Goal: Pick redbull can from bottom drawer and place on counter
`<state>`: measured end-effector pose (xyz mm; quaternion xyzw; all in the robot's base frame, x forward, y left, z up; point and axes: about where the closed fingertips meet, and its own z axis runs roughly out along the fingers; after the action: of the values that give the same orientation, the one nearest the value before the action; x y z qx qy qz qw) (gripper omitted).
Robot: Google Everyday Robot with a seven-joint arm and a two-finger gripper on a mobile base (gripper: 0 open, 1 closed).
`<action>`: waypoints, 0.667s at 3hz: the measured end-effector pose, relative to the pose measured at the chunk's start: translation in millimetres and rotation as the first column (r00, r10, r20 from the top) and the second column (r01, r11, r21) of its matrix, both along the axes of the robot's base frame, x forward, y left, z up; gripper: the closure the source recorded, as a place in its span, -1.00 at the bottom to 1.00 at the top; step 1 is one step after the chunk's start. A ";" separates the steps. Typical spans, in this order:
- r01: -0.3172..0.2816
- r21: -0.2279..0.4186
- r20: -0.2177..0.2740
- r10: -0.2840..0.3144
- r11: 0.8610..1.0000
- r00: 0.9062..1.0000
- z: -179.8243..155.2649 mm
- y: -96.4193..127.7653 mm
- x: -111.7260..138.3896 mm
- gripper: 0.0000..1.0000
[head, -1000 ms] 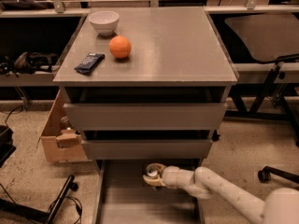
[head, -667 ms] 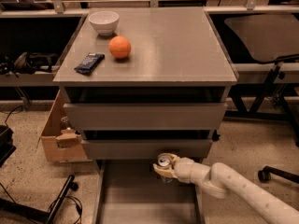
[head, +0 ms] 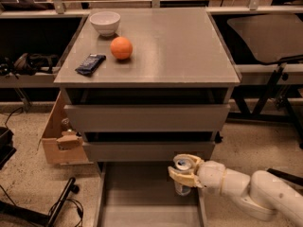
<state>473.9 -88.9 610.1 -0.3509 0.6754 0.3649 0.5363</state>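
My gripper (head: 182,171) is shut on the redbull can (head: 182,165), a slim can with a silver top and pull tab. It holds the can upright above the right side of the open bottom drawer (head: 142,202), just in front of the middle drawer's front. The white arm reaches in from the lower right. The counter (head: 180,46) is the grey cabinet top above.
On the counter stand a white bowl (head: 105,21), an orange ball (head: 121,48) and a dark blue snack wrapper (head: 90,63). A cardboard box (head: 59,136) stands left of the cabinet. Cables and a dark stand lie on the floor at the lower left.
The gripper with the can has risen and moved right, from low over the drawer floor to the height of the middle drawer's lower edge.
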 end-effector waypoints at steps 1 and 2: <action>0.003 0.021 0.017 -0.003 1.000 1.000 93.7 -4.1 -7.6 1.00; 0.063 0.032 0.077 -0.065 0.998 0.995 198.1 -5.6 34.6 1.00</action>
<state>508.5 -94.5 808.2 -0.3352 0.6594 0.3434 0.5787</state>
